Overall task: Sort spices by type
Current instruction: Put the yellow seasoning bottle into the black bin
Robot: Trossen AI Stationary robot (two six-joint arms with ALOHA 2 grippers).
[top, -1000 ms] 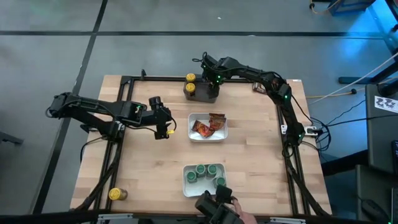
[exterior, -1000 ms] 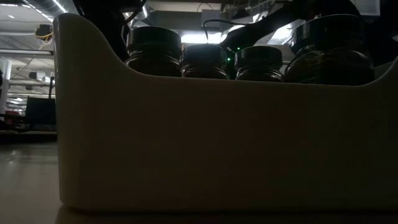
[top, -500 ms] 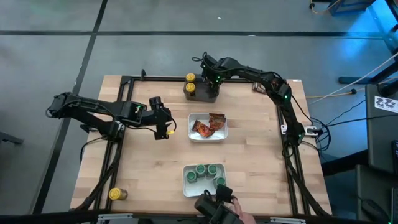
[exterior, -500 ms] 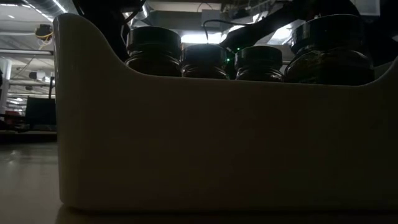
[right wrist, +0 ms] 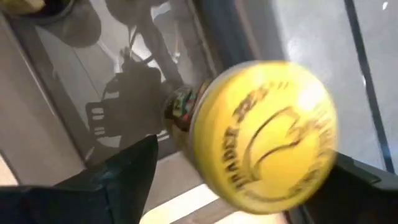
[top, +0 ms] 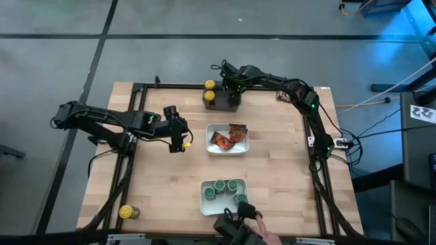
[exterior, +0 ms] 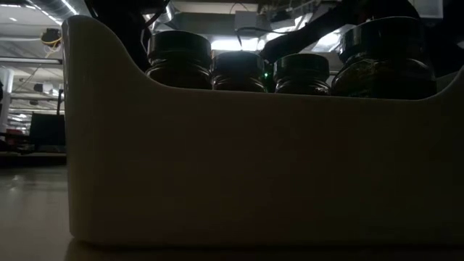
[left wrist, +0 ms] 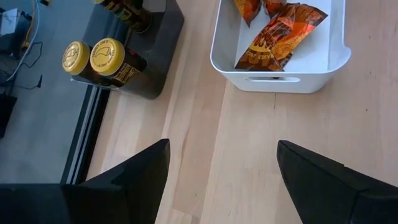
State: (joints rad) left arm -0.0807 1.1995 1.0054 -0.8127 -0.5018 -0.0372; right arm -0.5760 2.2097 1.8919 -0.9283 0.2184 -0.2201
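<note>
The right gripper [top: 223, 90] is poised at the far edge of the table over the dark grey open bin [top: 226, 102], and a small glass jar with a round yellow lid [right wrist: 267, 130] fills its wrist view, lid toward the camera. This jar is not clasped, as the gripper is open. The left gripper [left wrist: 222, 144] is held released and empty above bare wood, near the white rectangular tray [top: 244, 148] in which the flat orange-brown foil sachets [top: 228, 138] are laid. Two more yellow-lidded jars [left wrist: 93, 57] are seen standing side by side at the bin, and a stray one [top: 127, 212] is left at the near left corner. The green-lidded jars [top: 221, 185] are gathered in a second white tray [top: 204, 201] at the near edge. The yellow-lidded jar is judged to be rigid, fairly light and breakable, with smooth, slippery glass sides. It would best be taken across the body just under the lid, squarely and with moderate force, so that it is neither tipped nor squeezed out. The sachets, being soft and thin, would be pinched at an edge.
</note>
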